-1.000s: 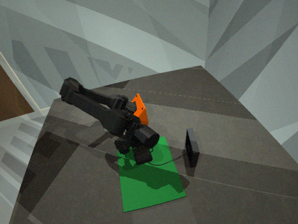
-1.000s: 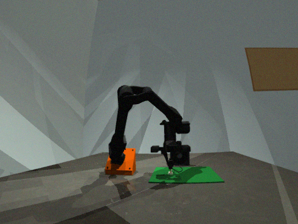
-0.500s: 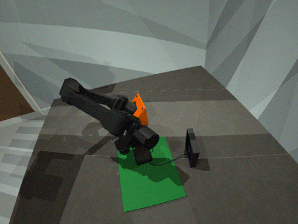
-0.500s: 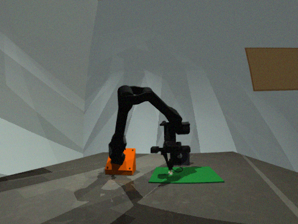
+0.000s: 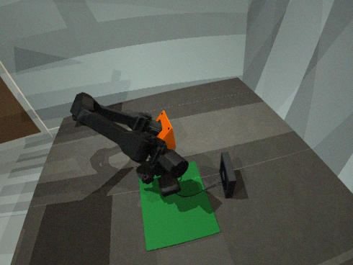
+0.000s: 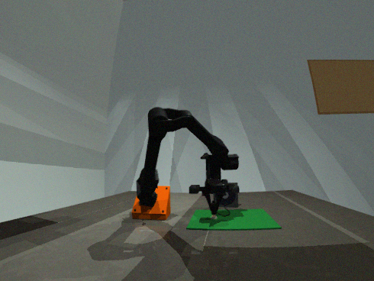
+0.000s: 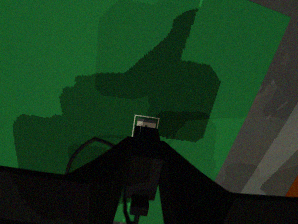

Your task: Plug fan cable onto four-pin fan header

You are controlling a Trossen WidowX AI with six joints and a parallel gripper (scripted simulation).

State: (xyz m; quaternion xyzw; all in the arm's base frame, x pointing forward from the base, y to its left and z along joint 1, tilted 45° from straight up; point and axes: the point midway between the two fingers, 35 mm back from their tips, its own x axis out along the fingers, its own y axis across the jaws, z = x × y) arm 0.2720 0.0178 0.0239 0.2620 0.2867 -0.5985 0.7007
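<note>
Gripped plug stands over the header on the green board

In the exterior view, left of the green board (image 5: 180, 227) (image 6: 252, 219) (image 7: 40, 65), the orange mount (image 5: 166, 135) (image 6: 162, 198) (image 7: 294, 189) sits on the tabletop (image 5: 266, 212) (image 6: 114, 229) (image 7: 262, 130), probably to give the arm a downward reach.

Over the board's left part, the end effector (image 5: 169, 186) (image 6: 214, 214) (image 7: 145, 144) is closed narrowly on the dark plug (image 7: 146, 131), most likely to keep it square. The plug is at the pale four-pin header (image 6: 214, 217) (image 7: 146, 123); seating depth cannot be told. Its mouth seems to point down at the board; its long axis is hard to read, probably along the header's row, crosswise in the wrist view.

Rightward, the cable (image 5: 192, 196) (image 6: 229, 210) (image 7: 95, 139) loops slack above the board, presumably so it won't tug. Beyond the board's far edge, the fan (image 5: 228, 176) (image 6: 231, 200) stands on edge, within cable reach.
</note>
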